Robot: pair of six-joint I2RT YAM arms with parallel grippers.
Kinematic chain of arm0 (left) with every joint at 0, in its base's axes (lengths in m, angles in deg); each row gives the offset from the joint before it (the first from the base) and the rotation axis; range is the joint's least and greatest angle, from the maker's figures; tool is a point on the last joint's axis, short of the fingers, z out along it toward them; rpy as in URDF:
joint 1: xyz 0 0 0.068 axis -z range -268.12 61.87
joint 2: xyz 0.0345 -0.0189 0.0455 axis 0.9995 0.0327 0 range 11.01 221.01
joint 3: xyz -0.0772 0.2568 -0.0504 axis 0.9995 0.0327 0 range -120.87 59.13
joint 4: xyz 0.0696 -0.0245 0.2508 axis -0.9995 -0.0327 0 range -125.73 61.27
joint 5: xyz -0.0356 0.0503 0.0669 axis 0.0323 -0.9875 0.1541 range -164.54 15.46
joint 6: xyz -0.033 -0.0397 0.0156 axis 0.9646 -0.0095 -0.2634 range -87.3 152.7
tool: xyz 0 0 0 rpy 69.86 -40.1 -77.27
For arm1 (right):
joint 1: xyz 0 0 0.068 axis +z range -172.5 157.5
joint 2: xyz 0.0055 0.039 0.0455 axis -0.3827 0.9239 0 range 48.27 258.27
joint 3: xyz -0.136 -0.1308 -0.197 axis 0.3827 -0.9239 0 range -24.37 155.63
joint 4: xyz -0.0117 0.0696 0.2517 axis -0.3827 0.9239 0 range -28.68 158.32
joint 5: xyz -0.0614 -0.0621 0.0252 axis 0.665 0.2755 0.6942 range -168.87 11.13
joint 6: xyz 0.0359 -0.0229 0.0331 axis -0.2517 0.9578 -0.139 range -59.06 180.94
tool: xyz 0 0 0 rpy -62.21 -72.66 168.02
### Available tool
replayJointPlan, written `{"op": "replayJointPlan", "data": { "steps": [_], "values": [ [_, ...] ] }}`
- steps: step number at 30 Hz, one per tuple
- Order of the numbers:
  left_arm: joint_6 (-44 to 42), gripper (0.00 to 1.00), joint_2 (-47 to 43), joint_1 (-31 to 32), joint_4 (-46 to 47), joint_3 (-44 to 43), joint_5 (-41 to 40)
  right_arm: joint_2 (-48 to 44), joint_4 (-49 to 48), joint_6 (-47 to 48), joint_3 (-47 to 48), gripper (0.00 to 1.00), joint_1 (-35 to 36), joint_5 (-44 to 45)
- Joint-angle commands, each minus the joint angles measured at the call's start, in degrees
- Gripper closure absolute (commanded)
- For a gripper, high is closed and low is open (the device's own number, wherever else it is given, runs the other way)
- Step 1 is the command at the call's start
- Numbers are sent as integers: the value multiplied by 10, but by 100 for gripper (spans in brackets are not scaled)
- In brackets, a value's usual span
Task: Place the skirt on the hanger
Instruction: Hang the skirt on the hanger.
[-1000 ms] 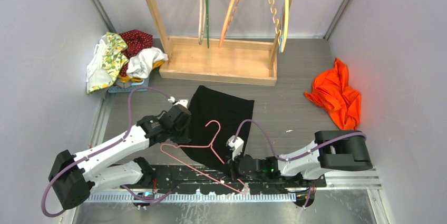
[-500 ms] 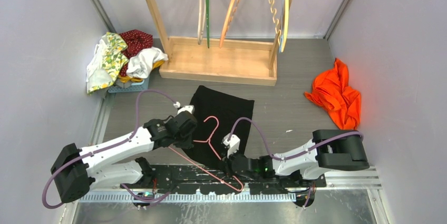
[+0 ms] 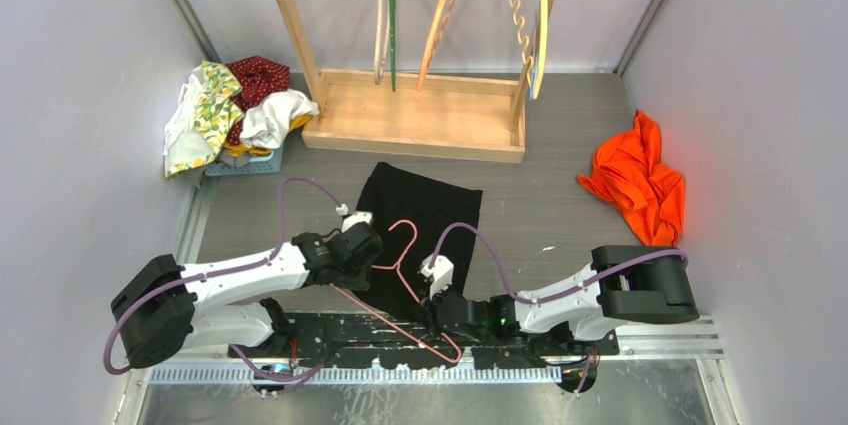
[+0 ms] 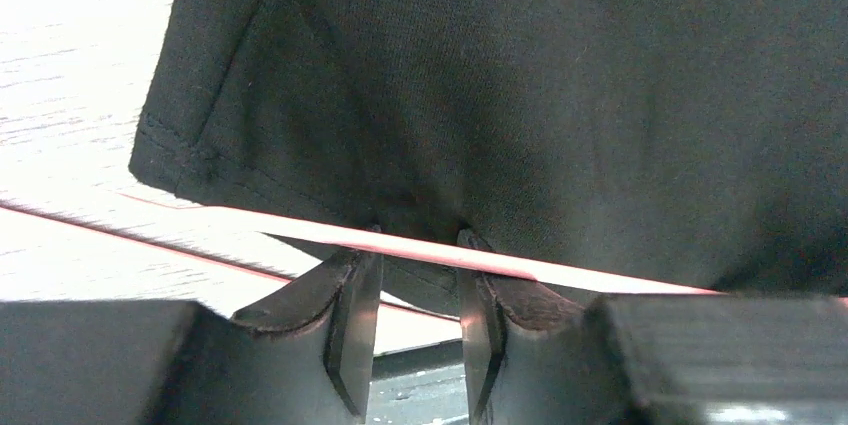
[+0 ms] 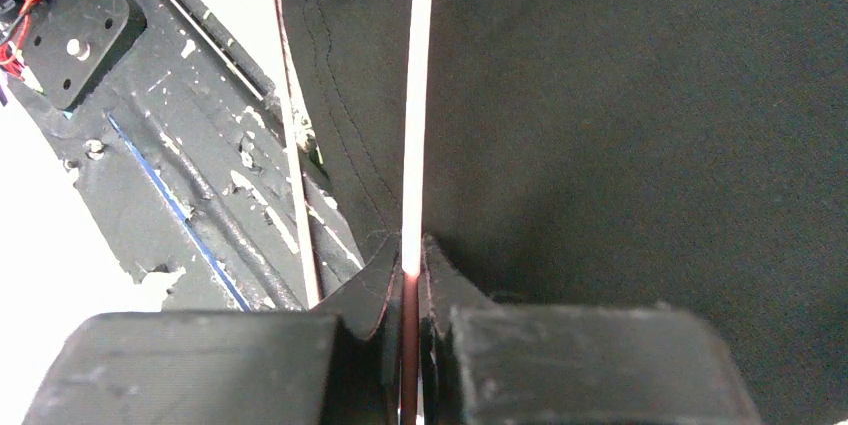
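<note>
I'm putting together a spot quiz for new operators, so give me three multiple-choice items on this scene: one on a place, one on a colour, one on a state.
1. Where does the orange cloth lie?
A) by the right wall
B) dead centre
C) at the near edge

2. What colour is the hanger over the black skirt?
A) green
B) pink
C) blue

3. The right pincer is:
A) open in the air
B) shut on the hanger
C) shut on the orange cloth

Answers:
1 A, the top view shows it crumpled by the right wall.
2 B, the wire looks pink in every view.
3 B, the right wrist view shows the wire nipped between closed fingertips.
</note>
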Motion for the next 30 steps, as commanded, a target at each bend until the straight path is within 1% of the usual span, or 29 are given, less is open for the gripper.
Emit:
{"op": "replayJointPlan", "data": {
  "steps": [1, 6, 8, 10, 11, 12, 13, 14, 20, 25, 30],
  "values": [
    [1, 64, 15, 4, 59, 4, -23, -17, -8, 5, 3, 99, 4, 3],
    [-4, 63, 52, 5, 79, -1, -18, -13, -5, 10, 9, 99, 4, -6],
    [-3, 66, 81, 5, 81, -4, -23, -13, 1, 13, 13, 99, 4, -9],
    [-1, 77, 95, 6, 81, -6, -30, -14, 6, 15, 16, 99, 4, -11],
    [0, 83, 101, 5, 81, -8, -32, -16, 8, 15, 15, 99, 4, -12],
    [0, 92, 104, 6, 77, -11, -34, -17, 10, 15, 15, 99, 4, -11],
    [1, 99, 105, 6, 73, -13, -35, -17, 13, 15, 15, 99, 4, -11],
    [1, 100, 104, 5, 69, -15, -37, -17, 16, 17, 15, 99, 4, -11],
    [-1, 100, 51, 6, 25, -35, -48, -27, 42, 25, 17, 99, 4, 10],
    [-15, 100, -9, 5, -28, -72, -55, -44, 99, 34, 31, 99, 4, 52],
    [-27, 100, -38, 2, -63, -104, -61, -50, 127, 35, 39, 99, 4, 76]
  ]
}}
